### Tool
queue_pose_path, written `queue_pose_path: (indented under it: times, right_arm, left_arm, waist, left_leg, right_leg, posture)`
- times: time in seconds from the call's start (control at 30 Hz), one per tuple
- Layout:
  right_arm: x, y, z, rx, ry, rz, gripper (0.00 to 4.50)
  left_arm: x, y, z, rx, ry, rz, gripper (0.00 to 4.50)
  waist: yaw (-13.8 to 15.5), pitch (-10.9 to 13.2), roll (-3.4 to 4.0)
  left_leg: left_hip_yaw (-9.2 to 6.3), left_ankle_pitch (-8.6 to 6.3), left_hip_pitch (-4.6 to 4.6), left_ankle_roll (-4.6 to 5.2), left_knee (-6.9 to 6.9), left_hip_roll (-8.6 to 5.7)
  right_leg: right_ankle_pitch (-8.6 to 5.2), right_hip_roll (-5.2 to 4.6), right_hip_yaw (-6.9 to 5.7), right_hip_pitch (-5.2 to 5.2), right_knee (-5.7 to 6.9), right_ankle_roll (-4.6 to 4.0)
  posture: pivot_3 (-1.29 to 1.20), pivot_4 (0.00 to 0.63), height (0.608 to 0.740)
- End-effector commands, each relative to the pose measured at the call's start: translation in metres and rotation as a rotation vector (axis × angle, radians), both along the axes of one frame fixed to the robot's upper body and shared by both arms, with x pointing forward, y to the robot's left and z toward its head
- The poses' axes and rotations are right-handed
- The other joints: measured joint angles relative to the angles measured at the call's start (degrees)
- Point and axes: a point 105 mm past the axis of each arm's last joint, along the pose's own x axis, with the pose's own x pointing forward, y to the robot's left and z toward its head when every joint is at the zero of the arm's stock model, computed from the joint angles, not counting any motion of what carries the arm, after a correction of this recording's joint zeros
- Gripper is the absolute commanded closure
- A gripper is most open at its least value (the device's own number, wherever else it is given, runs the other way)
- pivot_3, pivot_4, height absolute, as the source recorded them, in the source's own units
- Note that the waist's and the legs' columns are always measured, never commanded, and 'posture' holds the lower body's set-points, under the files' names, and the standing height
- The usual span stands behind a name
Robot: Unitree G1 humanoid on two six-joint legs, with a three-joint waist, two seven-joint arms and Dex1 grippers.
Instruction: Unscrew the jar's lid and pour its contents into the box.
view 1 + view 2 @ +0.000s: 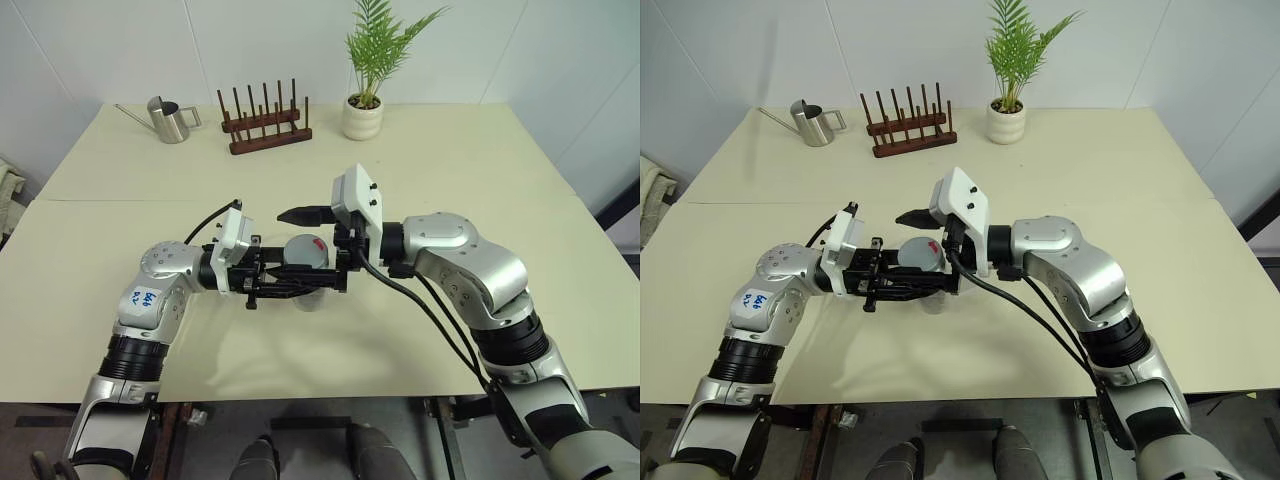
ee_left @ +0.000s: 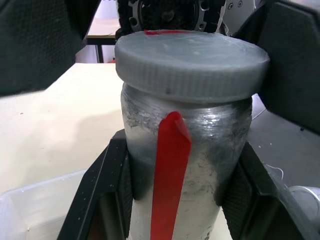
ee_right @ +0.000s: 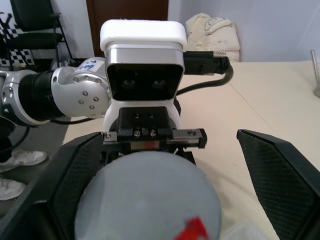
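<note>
My left gripper point(image 2: 175, 190) is shut on the jar point(image 2: 200, 150), a clear cylinder with a red strip down its side, and holds it upright above the table. The grey lid point(image 2: 190, 55) with a red mark sits on top of the jar. Coming from the other side, my right gripper point(image 3: 170, 135) stands open, with one black finger point(image 3: 75, 180) on each side of the lid point(image 3: 150, 200) and a gap to it. The clear box point(image 2: 30, 210) lies on the table just below the jar. The jar's cloudy wall hides the contents.
At the table's far side stand a steel watering can point(image 1: 170, 120), a wooden peg rack point(image 1: 265, 125) and a potted plant point(image 1: 365, 100). The table's front edge point(image 1: 300, 395) runs close below both arms.
</note>
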Motion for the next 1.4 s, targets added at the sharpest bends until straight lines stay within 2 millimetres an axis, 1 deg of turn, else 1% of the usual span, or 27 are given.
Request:
queue_pose_path:
  times: [0.03,0.13,0.37,0.87,1.07,1.23,1.3,1.4]
  right_arm:
    - [0.006,-0.02,0.011,0.021,-0.043,-0.093,0.03]
    - [0.006,-0.029,0.011,0.012,-0.047,-0.123,0.03]
    - [0.002,-0.042,0.011,-0.002,-0.051,-0.17,0.03]
    - [-0.008,-0.058,0.01,-0.029,-0.051,-0.229,0.03]
    - [-0.014,-0.069,0.007,-0.064,-0.046,-0.235,0.03]
    - [-0.018,-0.07,0.015,-0.037,-0.046,-0.216,0.03]
    - [-0.021,-0.064,0.022,0.008,-0.044,-0.19,0.03]
    - [-0.021,-0.054,0.027,0.05,-0.039,-0.16,0.03]
  left_arm:
    - [-0.007,-0.003,0.012,-0.004,-0.059,-0.04,2.62]
    - [-0.007,-0.003,0.012,-0.003,-0.057,-0.04,2.62]
    - [-0.006,-0.004,0.012,-0.001,-0.058,-0.042,2.62]
    - [-0.005,-0.002,0.012,0.01,-0.059,-0.038,2.62]
    - [-0.003,-0.001,0.012,0.012,-0.055,-0.035,2.62]
    - [0.0,0.0,0.012,0.012,-0.051,-0.031,2.62]
    - [0.0,-0.001,0.012,0.013,-0.054,-0.033,2.62]
    - [0.0,-0.002,0.012,0.013,-0.059,-0.033,2.62]
  waist:
    - [0.04,0.0,0.0]
    - [0.04,0.0,0.0]
    - [0.12,0.0,0.0]
    - [0.2,0.0,0.0]
    - [0.45,0.0,0.0]
    - [0.5,0.0,0.0]
    - [0.52,0.0,0.0]
    - [0.38,0.0,0.0]
  left_leg:
    - [0.0,0.0,0.0,0.0,0.0,0.0]
    - [0.0,0.0,0.0,0.0,0.01,0.0]
    - [0.0,0.0,0.0,0.0,0.01,0.0]
    - [0.0,0.0,-0.01,0.0,0.02,-0.01]
    - [0.01,0.0,-0.01,0.0,0.02,-0.01]
    - [0.01,0.0,0.0,0.0,0.02,-0.01]
    - [0.01,0.0,-0.01,0.0,0.04,-0.01]
    - [0.0,0.0,-0.01,0.0,0.03,0.0]
  right_leg:
    - [0.0,0.0,0.0,0.0,0.0,0.0]
    - [0.0,0.0,0.0,0.0,0.0,0.0]
    - [0.0,0.0,0.0,0.0,0.0,0.0]
    - [0.0,0.0,0.01,0.0,-0.01,0.0]
    - [0.0,-0.01,0.01,0.01,-0.03,-0.01]
    - [-0.01,0.0,0.01,0.01,-0.01,-0.01]
    - [-0.01,0.0,0.01,0.01,-0.02,-0.01]
    - [-0.01,0.01,0.01,0.01,-0.01,-0.01]
  posture:
    - [0.0,0.15,0.74]
    - [0.0,0.15,0.74]
    - [0.0,0.15,0.74]
    - [0.0,0.15,0.74]
    - [0.0,0.15,0.74]
    - [0.0,0.15,0.74]
    - [0.0,0.15,0.74]
    - [0.0,0.15,0.74]
